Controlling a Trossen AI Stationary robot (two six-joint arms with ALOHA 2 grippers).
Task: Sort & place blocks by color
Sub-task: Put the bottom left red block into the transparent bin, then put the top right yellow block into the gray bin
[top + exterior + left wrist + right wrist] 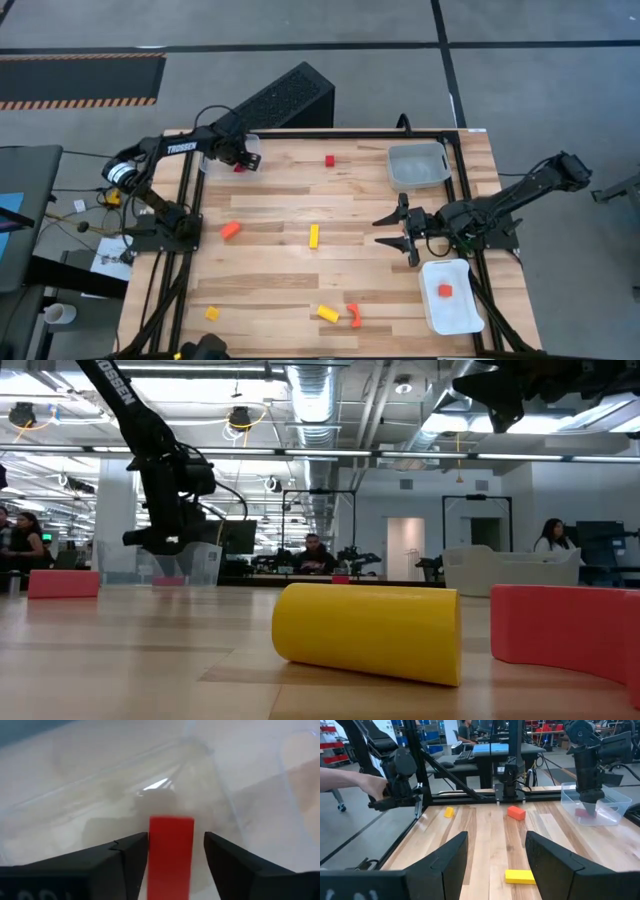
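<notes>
Left jaws: we see them parted over the clear tray (222,160) at the tabletop's far left corner, a red block (171,855) between them with gaps either side; left gripper (175,855).
Right jaws: we see them wide apart and empty near the right edge; right gripper (397,230).
Tabletop (270,230): yellow, orange and red blocks lie scattered.
White tray (455,305): one orange block (445,290).

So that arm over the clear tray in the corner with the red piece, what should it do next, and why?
Probably open a little wider and lift away. The left gripper hangs over the clear tray, and the red block sits between its fingers with a gap showing on each side, so it looks released already.
</notes>
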